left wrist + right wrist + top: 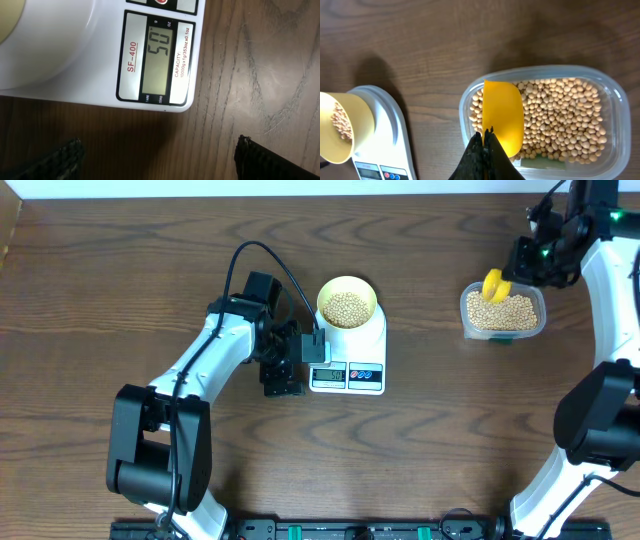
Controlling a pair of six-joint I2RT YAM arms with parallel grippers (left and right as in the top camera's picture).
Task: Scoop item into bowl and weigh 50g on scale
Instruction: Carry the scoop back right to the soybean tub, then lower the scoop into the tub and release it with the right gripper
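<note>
Left wrist cam: scale fills the top left, white, one rounded corner toward the middle of the frame. Display reads 50, digits lying sideways in this view. Red "SF-400" label sits beside the display, with capacity text on the other side. A red button is cut off at the top edge. A sliver of the pale yellow bowl shows far top left, above the scale's raised white platform. Dark wood desk lies to the right and below. Left gripper is spread wide, with black fingertips in the bottom corners. Only bare desk lies between them, clear of the scale.
</note>
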